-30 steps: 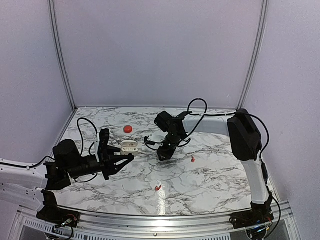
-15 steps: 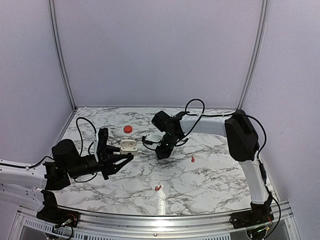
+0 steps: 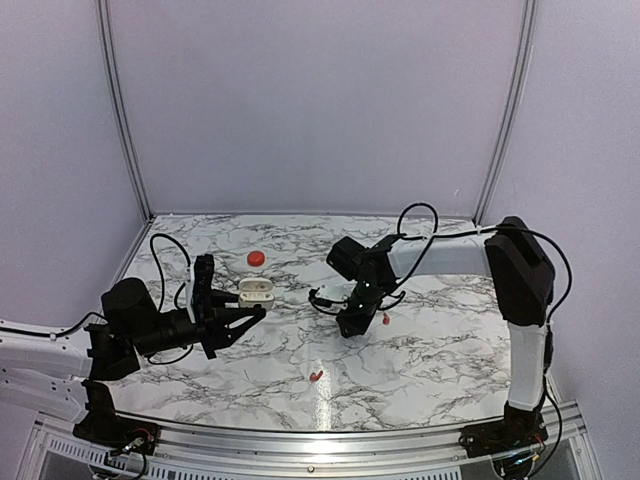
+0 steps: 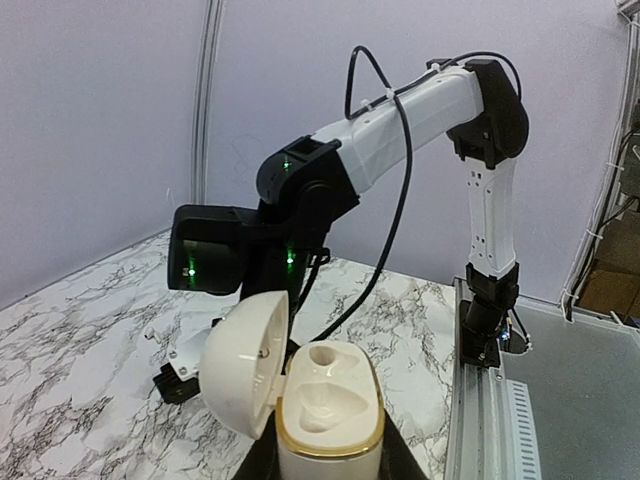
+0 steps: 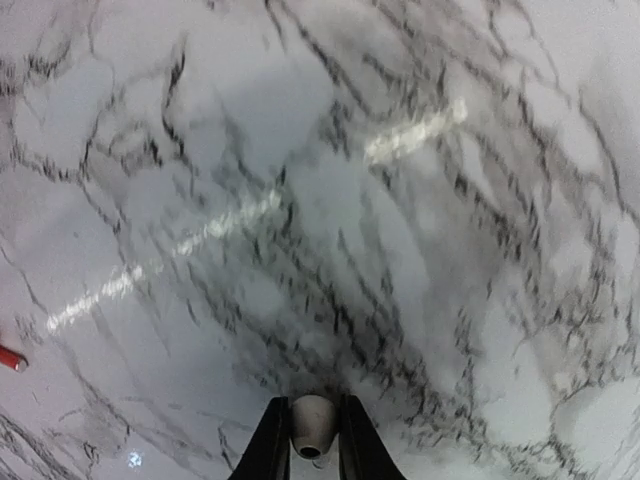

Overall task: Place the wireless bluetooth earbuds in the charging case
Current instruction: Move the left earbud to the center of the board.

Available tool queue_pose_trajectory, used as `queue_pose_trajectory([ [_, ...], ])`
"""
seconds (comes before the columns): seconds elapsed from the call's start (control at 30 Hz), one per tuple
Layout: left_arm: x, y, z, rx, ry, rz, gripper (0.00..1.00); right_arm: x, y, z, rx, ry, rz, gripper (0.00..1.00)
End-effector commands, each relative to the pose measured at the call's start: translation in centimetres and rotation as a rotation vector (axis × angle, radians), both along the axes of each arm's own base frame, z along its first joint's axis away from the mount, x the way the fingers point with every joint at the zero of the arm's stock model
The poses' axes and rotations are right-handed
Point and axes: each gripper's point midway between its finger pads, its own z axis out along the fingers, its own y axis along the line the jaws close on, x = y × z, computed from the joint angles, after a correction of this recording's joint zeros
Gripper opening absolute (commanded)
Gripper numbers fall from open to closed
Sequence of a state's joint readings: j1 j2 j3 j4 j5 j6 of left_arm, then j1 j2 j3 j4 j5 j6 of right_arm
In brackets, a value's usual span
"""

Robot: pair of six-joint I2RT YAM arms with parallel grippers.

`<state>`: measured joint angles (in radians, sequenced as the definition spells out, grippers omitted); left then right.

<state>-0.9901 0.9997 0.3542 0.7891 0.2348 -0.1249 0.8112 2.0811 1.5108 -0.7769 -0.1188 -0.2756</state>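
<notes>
White charging case (image 4: 322, 405) open in your left pincer (image 3: 250, 303), white earbud (image 5: 313, 424) pinched in your right pincer (image 5: 313, 445)
Your left pincer is clamped on the case's base, lid swung back, both wells showing, over the marble tabletop (image 3: 440, 350). Right of the case and well apart, your right pincer points down at the tabletop, closed on the small earbud. A red round cap (image 3: 256, 258) lies just beyond the case; one tiny red piece (image 3: 386, 319) lies past your right pincer, a second red piece (image 3: 316, 376) right of the case, nearer the arm bases
</notes>
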Motion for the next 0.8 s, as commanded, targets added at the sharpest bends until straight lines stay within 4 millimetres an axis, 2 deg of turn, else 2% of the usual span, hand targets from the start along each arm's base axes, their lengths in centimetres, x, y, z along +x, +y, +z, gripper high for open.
queue_pose_trajectory([
  [0.0,-0.1,0.1,1.0,-0.039,-0.014,-0.009,0.00,-4.5,-2.8,0.3,-0.067,0.066,-0.055,0.14],
  [0.13,-0.1,-0.2,0.9,-0.032,-0.011,-0.018,0.00,-7.9,-3.4,0.1,-0.113,0.086,-0.041,0.15],
  [0.3,-0.2,-0.5,0.8,-0.025,-0.010,-0.030,0.00,-10.6,-3.3,-0.5,-0.182,0.105,-0.011,0.15],
  [0.37,-0.2,-0.5,0.8,-0.026,-0.008,-0.030,0.00,-11.3,-3.2,-0.6,-0.206,0.107,0.010,0.19],
  [0.5,-0.2,-0.3,0.9,-0.031,-0.012,-0.026,0.00,-11.9,-3.4,-1.1,-0.258,0.106,0.037,0.26],
  [0.77,-0.2,-0.1,0.9,-0.035,-0.010,-0.021,0.00,-11.8,-2.7,-1.0,-0.295,0.094,0.058,0.27],
])
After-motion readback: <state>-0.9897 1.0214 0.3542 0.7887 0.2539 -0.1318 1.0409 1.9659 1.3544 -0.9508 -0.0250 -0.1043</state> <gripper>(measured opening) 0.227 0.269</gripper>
